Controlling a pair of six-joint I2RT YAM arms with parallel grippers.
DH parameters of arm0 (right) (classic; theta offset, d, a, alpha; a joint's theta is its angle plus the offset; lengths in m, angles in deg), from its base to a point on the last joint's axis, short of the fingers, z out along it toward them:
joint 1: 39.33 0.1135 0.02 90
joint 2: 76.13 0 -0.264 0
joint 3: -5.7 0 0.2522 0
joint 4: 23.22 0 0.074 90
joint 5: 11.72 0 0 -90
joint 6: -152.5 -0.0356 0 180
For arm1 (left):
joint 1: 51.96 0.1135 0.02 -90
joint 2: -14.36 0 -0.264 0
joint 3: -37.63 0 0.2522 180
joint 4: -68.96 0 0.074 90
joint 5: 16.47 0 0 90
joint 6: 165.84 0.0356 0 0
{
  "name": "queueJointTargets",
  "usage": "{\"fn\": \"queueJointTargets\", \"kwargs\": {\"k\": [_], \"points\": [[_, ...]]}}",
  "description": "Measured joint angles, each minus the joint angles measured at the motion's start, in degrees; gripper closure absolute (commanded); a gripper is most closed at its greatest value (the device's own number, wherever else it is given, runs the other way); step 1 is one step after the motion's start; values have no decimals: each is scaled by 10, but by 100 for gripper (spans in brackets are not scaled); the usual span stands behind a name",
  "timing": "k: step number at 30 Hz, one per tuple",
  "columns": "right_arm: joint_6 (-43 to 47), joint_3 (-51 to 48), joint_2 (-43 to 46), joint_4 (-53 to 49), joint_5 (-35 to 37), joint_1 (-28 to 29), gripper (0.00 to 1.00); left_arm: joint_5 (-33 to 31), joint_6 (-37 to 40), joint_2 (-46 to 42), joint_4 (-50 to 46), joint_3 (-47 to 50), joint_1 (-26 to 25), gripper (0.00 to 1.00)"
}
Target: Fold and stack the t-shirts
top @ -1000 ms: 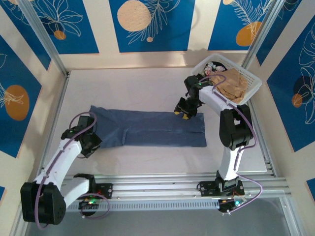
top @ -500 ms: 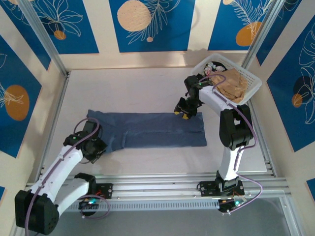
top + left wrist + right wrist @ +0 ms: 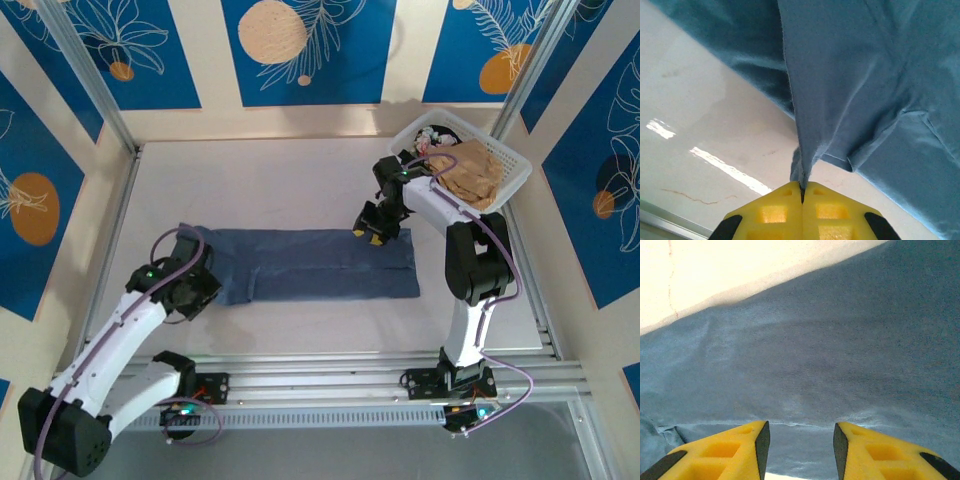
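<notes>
Slate-blue t-shirt (image 3: 320, 265) lies in a long, narrow band.

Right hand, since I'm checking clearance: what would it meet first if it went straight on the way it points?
The blue t-shirt, spread right ahead of the open right hand; how near it is remains unclear.

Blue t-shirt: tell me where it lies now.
In the top view the blue t-shirt lies mid-table, its left end pinched by the left end effector, the right end effector over its far right corner.

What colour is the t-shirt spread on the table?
Plain slate-blue t-shirt; best in the top external view.
</notes>
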Motion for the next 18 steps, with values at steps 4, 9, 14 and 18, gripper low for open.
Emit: {"fn": "queueJointTargets", "kwargs": {"k": [4,9,14,18], "points": [[0,0,0,0,0,0,58,12,-5,3,26,26,-41,100],[0,0,0,0,0,0,58,12,-4,10,41,28,-62,100],[0,0,0,0,0,0,58,13,17,25,66,28,-62,100],[0,0,0,0,0,0,59,14,51,35,88,28,-63,100]]}}
